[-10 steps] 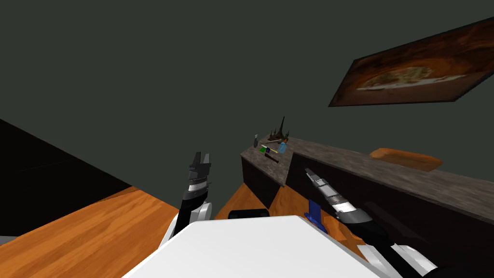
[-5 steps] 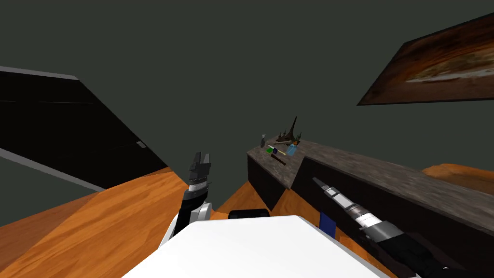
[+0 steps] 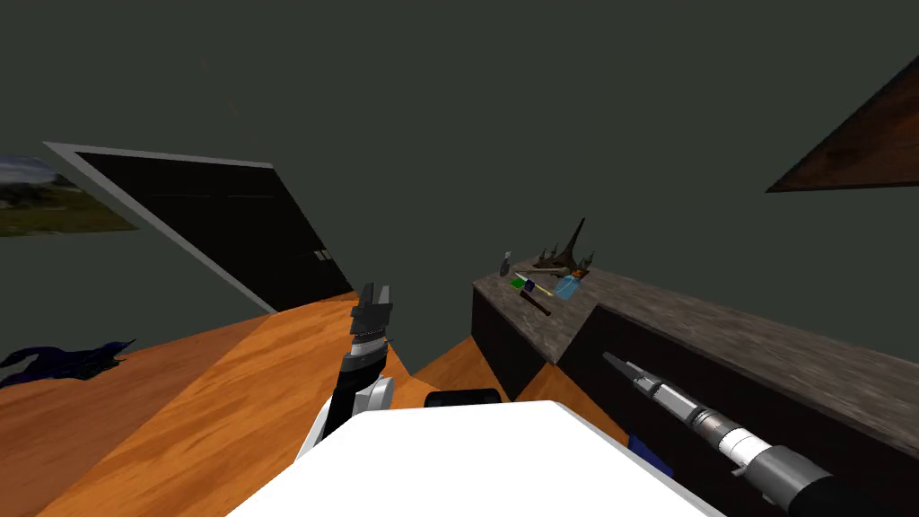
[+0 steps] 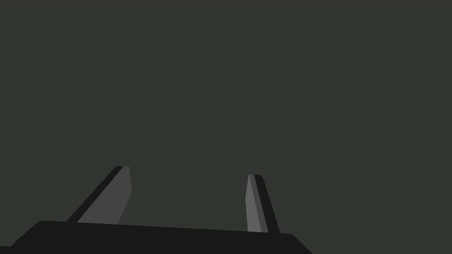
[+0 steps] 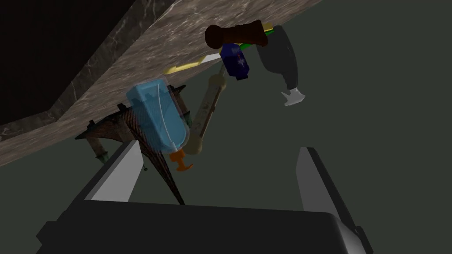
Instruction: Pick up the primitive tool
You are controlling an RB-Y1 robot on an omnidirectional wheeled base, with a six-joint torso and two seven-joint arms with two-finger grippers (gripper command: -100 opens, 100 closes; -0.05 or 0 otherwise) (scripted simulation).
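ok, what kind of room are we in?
Probably a domestic room, kitchen or hallway unclear: orange wood-plank floor, long dark counter with mottled grey-brown stone top carrying small clutter, brown framed picture on the dark grey-green wall.

This is looking like a room in a home: an orange wood floor (image 3: 206,404) is meeting dark walls (image 3: 449,108), and a framed picture (image 3: 870,153) is hanging above a long stone-topped surface (image 3: 718,328), possibly a kitchen counter, carrying small clutter (image 3: 547,274).

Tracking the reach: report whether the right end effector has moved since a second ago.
Yes. Against the counter, the right end effector has dropped lower below its top edge; the camera also turned.
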